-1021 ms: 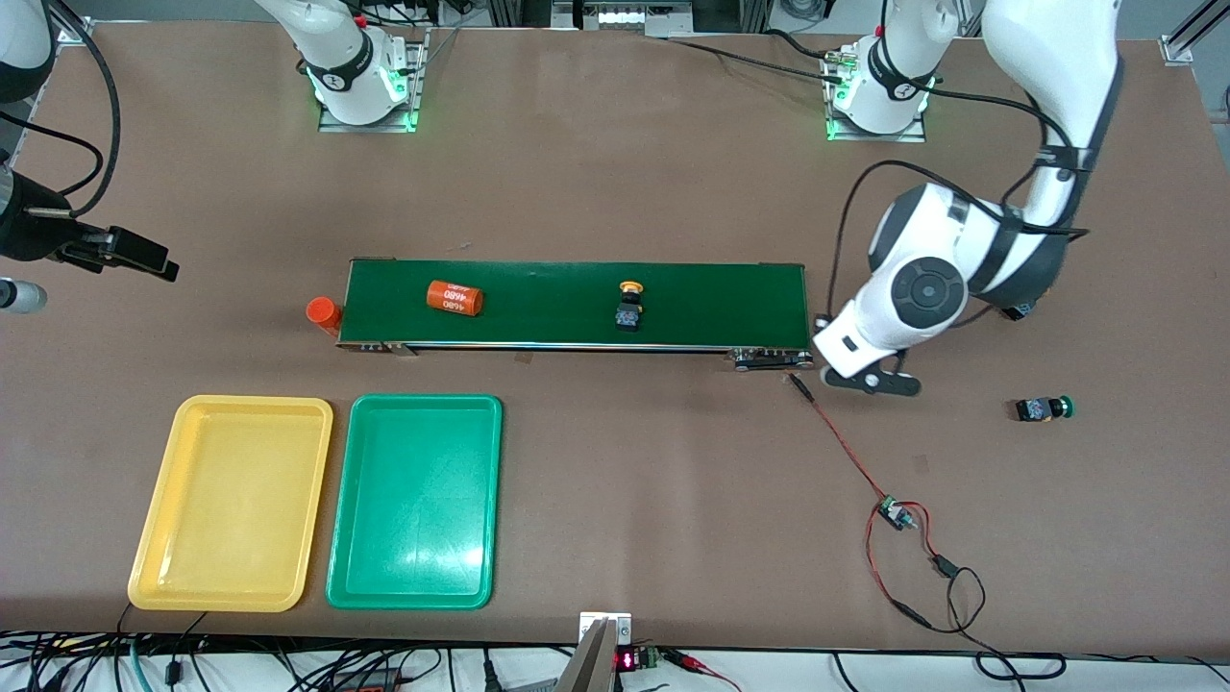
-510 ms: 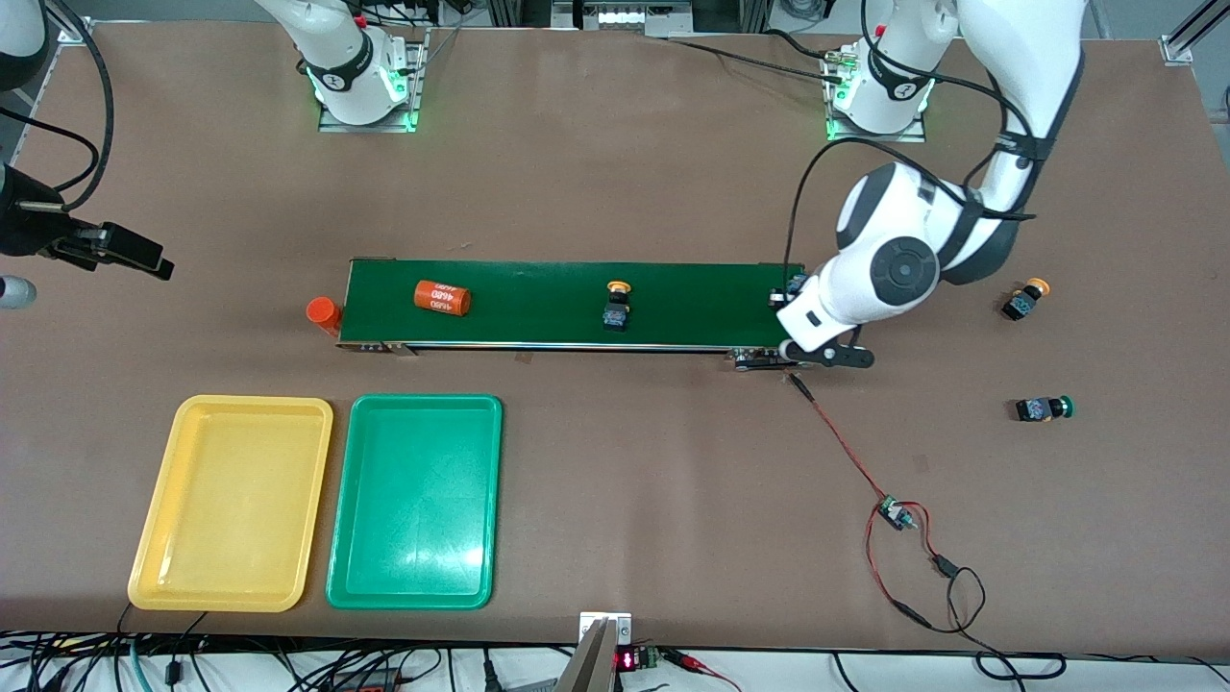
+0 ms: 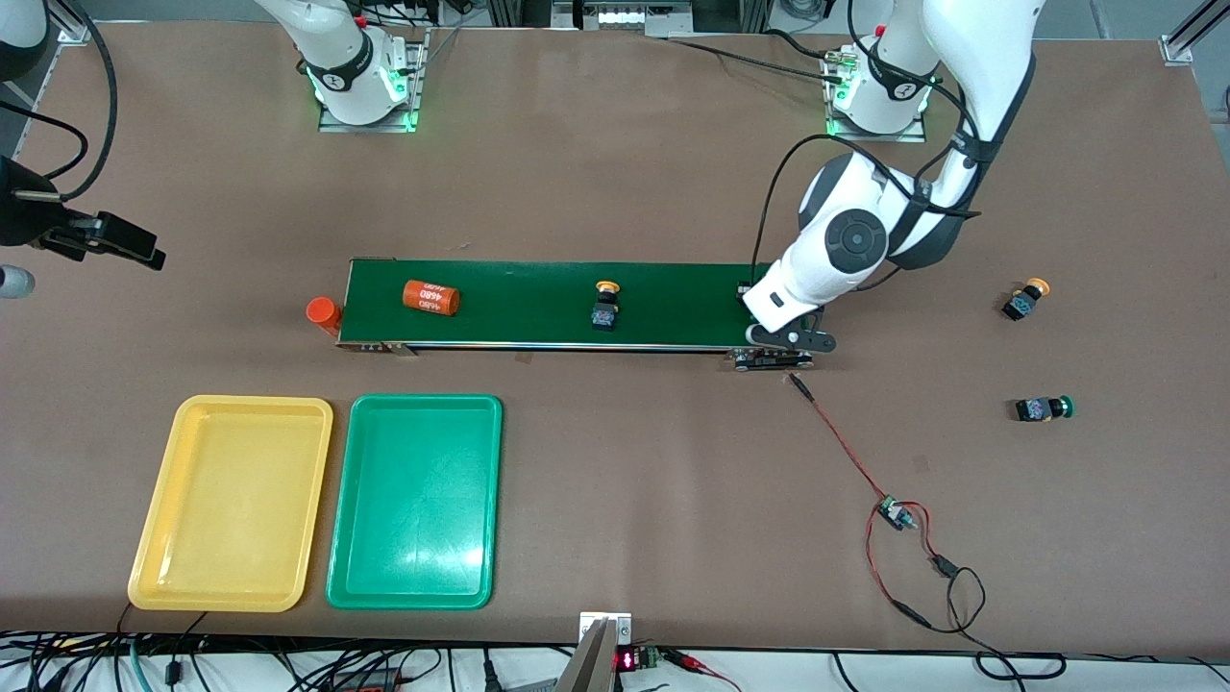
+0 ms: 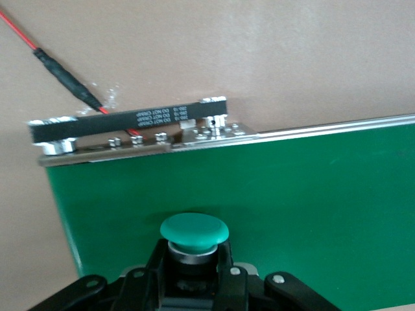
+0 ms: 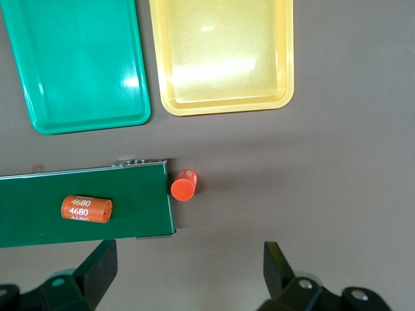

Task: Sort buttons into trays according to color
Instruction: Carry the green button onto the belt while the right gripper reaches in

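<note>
**Green button brought over the belt's end, not yet let go**

Clenched in the left gripper (image 4: 194, 285): one green button (image 4: 194, 233), its cap standing out ahead of the fingers. Swung in the last second from over bare table, at about 4 o'clock from the conveyor belt (image 3: 538, 303), to over the belt's own end on the left arm's side.

Uncovered by this swing: a yellow button on the table (image 3: 1024, 300), at 3 o'clock from the belt and well apart from it, hidden under the arm a second ago. Unmoved at 6 o'clock from it: the second green button (image 3: 1043, 408).

On the belt, carried a little toward 9 o'clock, both together: the other yellow button (image 3: 604, 309) and the lying orange cylinder (image 3: 430, 297). So probably a running belt, feeding toward the right arm's end. Unmoved just off the belt's 9 o'clock tip: a standing orange cylinder (image 3: 323, 310).

Step in hand, as a judgement: laying the green button onto the belt. Still nothing in the yellow tray (image 3: 231, 500) or the green tray (image 3: 415, 500), lying side by side at 7 o'clock from the belt, nearer to the front camera.

Waiting over the table's edge at 9 o'clock from the belt, fingers spread wide and holding nothing: the right gripper (image 5: 188, 262).
</note>
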Action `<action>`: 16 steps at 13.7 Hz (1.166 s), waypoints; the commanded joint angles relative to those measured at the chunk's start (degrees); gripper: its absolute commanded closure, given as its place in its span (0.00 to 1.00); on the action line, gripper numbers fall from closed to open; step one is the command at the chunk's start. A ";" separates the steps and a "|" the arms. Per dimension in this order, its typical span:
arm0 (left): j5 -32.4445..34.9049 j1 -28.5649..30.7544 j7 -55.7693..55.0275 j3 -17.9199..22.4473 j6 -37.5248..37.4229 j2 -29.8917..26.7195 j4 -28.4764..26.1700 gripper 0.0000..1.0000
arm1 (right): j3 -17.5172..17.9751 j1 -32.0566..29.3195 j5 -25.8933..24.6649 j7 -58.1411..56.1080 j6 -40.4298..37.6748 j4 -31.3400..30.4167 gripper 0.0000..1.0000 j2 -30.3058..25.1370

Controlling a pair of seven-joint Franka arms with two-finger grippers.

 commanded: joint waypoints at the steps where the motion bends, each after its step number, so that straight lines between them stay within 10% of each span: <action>1: -1.36 -0.70 -0.36 0.42 2.13 -0.91 -1.17 1.00 | 0.09 0.55 -1.01 -0.64 -1.00 0.38 0.00 -0.39; 7: -1.09 -0.70 0.35 0.51 5.21 -0.20 -1.17 0.93 | 0.08 0.46 0.04 -2.39 -7.13 0.38 0.00 -3.01; 8: -0.83 -0.70 0.52 0.51 5.21 -0.03 -1.08 0.72 | 0.17 0.55 0.30 -2.75 -6.81 -1.53 0.00 -5.46; 9: -0.39 -0.70 0.70 0.59 5.21 0.15 -0.82 0.15 | 0.26 0.81 0.39 -2.84 -4.02 -7.03 0.00 -8.62; 10: -0.39 -0.62 1.22 0.59 4.87 -0.02 -0.64 0.00 | 0.26 0.81 1.18 -2.84 -0.51 -11.96 0.00 -11.35; 16: -0.39 3.68 2.01 1.03 0.58 -4.59 3.21 0.00 | 5.52 1.17 4.35 1.44 12.77 -28.96 0.00 -17.00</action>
